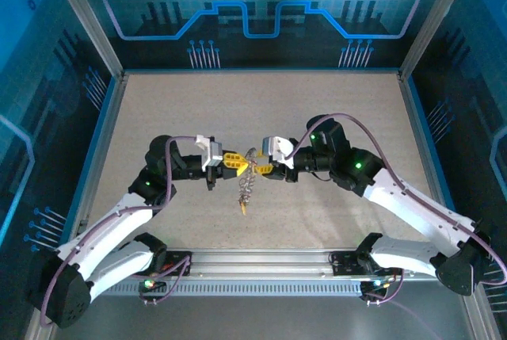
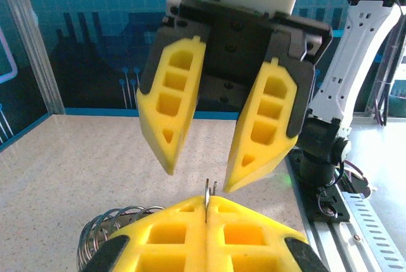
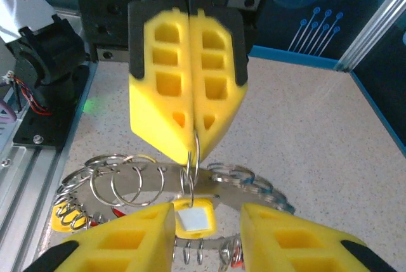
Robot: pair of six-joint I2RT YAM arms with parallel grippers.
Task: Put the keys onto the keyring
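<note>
My left gripper [image 1: 240, 162] is shut on a small split ring [image 3: 193, 151], seen edge-on as a thin silvery sliver [image 2: 207, 191] between its yellow fingers [image 2: 254, 234]. From that small ring the keyring [image 3: 257, 187], a broad flat grey ring, hangs well above the table. Several wire loops, a yellow tag [image 3: 195, 219] and a red tag are strung on it. The bunch of keys [image 1: 244, 189] dangles below both grippers. My right gripper [image 1: 260, 169] faces the left one and stands open. Its fingers [image 3: 127, 240] flank the yellow tag without touching it.
The speckled table [image 1: 333, 118] lies under the hanging bunch. An aluminium rail [image 1: 261, 261] with both arm bases runs along the near edge. Blue panels and metal posts [image 1: 87, 23] wall the other sides. The right arm's base [image 2: 323, 158] stands behind its open gripper [image 2: 198, 180].
</note>
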